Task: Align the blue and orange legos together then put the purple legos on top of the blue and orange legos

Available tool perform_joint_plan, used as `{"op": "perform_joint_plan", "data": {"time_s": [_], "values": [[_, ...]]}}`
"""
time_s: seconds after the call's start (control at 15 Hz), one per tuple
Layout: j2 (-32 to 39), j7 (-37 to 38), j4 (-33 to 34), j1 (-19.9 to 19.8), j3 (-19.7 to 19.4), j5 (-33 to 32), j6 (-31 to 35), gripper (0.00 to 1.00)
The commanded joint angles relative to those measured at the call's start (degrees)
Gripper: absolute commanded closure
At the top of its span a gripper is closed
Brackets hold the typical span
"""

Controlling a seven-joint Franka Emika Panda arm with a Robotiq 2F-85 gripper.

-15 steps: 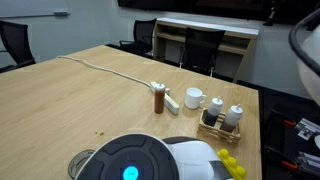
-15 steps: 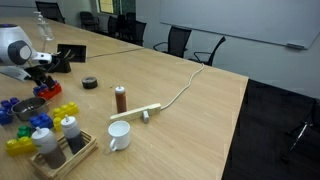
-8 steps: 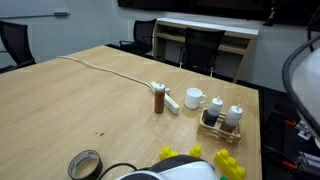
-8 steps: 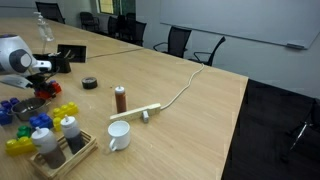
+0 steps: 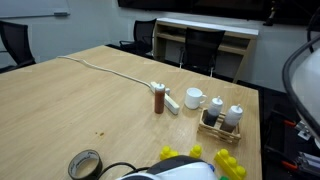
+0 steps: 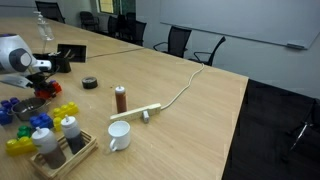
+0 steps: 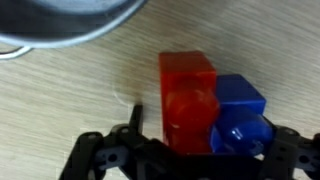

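Steel-grey, one bowl [image 7: 60, 25] fills your upper left in the wrist view. Next, on the wooden table [image 7: 60, 110], one red-orange brick [image 7: 187, 95] touches one blue brick [image 7: 243, 108]. Your gripper [image 7: 185, 163] straddles both, jaws spread wide.

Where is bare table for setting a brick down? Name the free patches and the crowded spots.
Free: the wide wood between the cable, the tape roll and the brown bottle; also the strip beyond the cable toward the chairs. Crowded: around the mug, shaker caddy, yellow bricks, and the open fingers at the orange brick and blue brick.
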Motion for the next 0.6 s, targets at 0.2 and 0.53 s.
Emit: {"op": "perform_joint_plan", "data": {"time_s": [0.2,0.53], "values": [[0.33,-0.79,1.46,0.49,-0.90,-2.18,0.13,0.00],[-1.78,-1.11,2.77,-0.08,-1.14,-3.65,-0.70,0.00]]}}
